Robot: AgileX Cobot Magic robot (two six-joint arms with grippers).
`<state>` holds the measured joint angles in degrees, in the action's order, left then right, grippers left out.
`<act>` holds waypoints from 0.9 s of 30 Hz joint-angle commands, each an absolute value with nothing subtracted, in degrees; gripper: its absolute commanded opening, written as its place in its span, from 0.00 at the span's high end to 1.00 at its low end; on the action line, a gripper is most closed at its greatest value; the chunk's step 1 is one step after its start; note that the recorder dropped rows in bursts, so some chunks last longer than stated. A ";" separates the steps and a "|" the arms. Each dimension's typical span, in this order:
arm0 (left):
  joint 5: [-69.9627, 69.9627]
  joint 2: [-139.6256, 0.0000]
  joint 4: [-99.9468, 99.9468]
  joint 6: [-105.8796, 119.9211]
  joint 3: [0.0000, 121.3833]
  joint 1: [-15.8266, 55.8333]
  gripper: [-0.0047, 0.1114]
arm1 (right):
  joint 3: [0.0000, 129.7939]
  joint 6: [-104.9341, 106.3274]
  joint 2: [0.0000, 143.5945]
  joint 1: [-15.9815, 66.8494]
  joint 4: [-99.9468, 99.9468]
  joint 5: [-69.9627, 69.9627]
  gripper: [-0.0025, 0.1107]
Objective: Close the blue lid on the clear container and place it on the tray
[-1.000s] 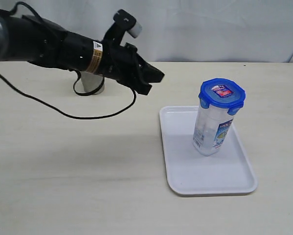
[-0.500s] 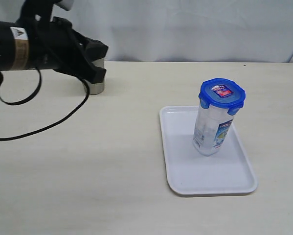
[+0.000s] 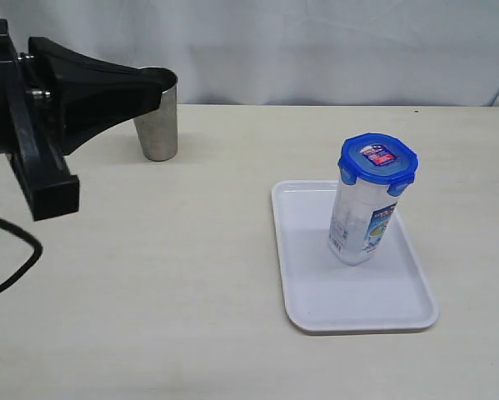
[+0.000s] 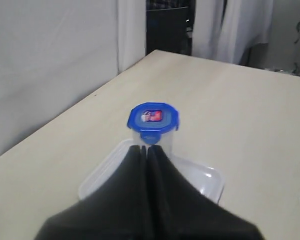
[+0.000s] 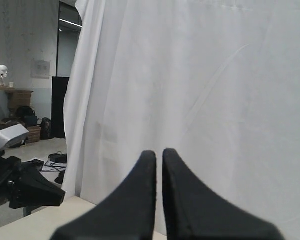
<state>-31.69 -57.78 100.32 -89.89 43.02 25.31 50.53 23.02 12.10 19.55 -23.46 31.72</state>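
Tall clear plastic container (image 3: 359, 223) stood on the flat white rectangular tray (image 3: 316, 293), in the tray's far-right part, printed label low on its side. Blue rounded-square plastic lid (image 3: 378, 158) sat on top of the container, coloured sticker facing up. The tray lay on the pale wooden desk (image 3: 182, 267), right of centre.

Left hand (image 3: 156, 90) was at the far left of the scene, well apart from the tray, black fingers pressed together with nothing between them; the left wrist view confirmed this (image 4: 145, 148), the lidded container lying beyond the fingertips. In the exterior view the hand's tip overlapped the grey steel tumbler (image 3: 160, 125) at the far left of the desk; contact could not be judged. A black cable (image 3: 20, 260) hung in a loop from the arm.

Right hand (image 5: 159, 153): fingers pressed together, empty, seen against a white curtain (image 5: 215, 75); not visible in the exterior view.
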 commanded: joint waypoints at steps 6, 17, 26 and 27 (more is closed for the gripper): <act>-34.80 -53.32 88.74 -93.23 42.78 25.34 0.96 | 50.25 23.17 11.84 19.33 -23.49 31.45 0.94; -24.50 -46.89 9.24 -15.92 26.58 25.34 0.96 | 50.25 23.17 11.84 19.33 -23.49 31.45 0.94; -17.02 -34.95 2.40 5.97 19.53 25.34 0.96 | 50.25 23.08 11.84 19.33 -23.49 31.46 0.94; -17.02 -34.64 2.40 5.97 19.19 25.34 0.96 | 50.25 23.08 11.84 19.33 -23.49 31.46 0.94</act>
